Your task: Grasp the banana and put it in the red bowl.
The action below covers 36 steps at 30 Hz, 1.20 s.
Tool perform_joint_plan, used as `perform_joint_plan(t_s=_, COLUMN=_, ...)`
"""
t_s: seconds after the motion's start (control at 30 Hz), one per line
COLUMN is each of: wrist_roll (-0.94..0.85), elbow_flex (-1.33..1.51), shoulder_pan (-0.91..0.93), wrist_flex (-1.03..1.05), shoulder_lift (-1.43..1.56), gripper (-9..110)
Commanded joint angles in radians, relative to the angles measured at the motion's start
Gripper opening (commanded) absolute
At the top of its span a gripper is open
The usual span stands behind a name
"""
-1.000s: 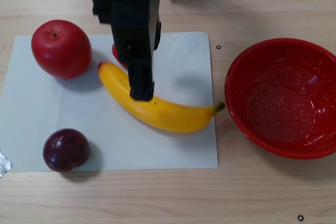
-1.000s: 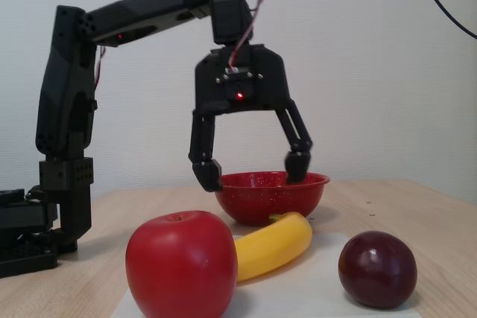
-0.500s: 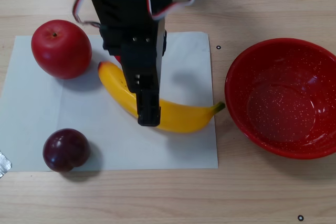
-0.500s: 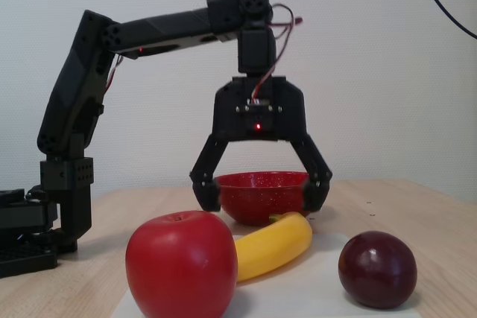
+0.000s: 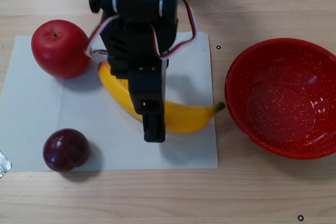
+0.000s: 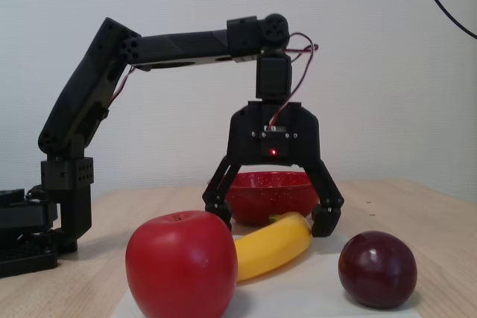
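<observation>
I am working the approach step: the pincer (image 6: 273,220) is hanging spread wide, empty, its tips straddling the banana (image 6: 273,243) just below it, which is lying on the white paper (image 5: 94,129). Nearer the fixed camera than the pincer, the apple (image 6: 181,264) and the plum (image 6: 377,269) are sitting either side. Beyond the pincer, the red bowl (image 6: 294,194) is waiting empty on the tabletop (image 5: 252,192). Next, I judge, calls for lowering a little, then closing across the banana's middle.

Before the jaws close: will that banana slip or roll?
The banana looks glossy and rounded, so it may slide in the open gripper. Its curve, lying flat on the paper, probably limits rolling. It looks like rigid toy plastic, likely light.
</observation>
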Motion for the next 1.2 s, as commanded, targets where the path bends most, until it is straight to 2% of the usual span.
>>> perform_joint_plan(t_s=0.0, wrist_roll=-0.011, elbow_flex=-0.133, shoulder_pan=0.012, wrist_flex=-0.017, shoulder_lift=0.052, gripper=73)
perform_joint_plan(t_s=0.3, wrist_roll=-0.021, elbow_flex=-0.149, shoulder_pan=0.018, wrist_flex=-0.017, shoulder_lift=0.009, gripper=73)
perform_joint_plan(t_s=0.5, wrist_roll=-0.018, elbow_flex=-0.152, shoulder_pan=0.017, wrist_flex=-0.011, shoulder_lift=0.0, gripper=67)
perform_joint_plan(t_s=0.8, wrist_roll=-0.035, elbow_flex=-0.152, shoulder_pan=0.008, wrist_flex=0.009, shoulder_lift=0.002, gripper=35)
perform_joint_plan(t_s=0.9, wrist_roll=-0.044, elbow_flex=-0.15, shoulder_pan=0.003, wrist_flex=0.028, shoulder_lift=0.008, gripper=23)
perform_joint_plan(t_s=1.03, wrist_roll=-0.067, elbow_flex=-0.149, shoulder_pan=-0.003, wrist_flex=0.066, shoulder_lift=0.025, gripper=0)
perform_joint_plan(t_s=1.17, wrist_roll=-0.08, elbow_flex=-0.163, shoulder_pan=-0.006, wrist_flex=0.13, shoulder_lift=0.051, gripper=0)
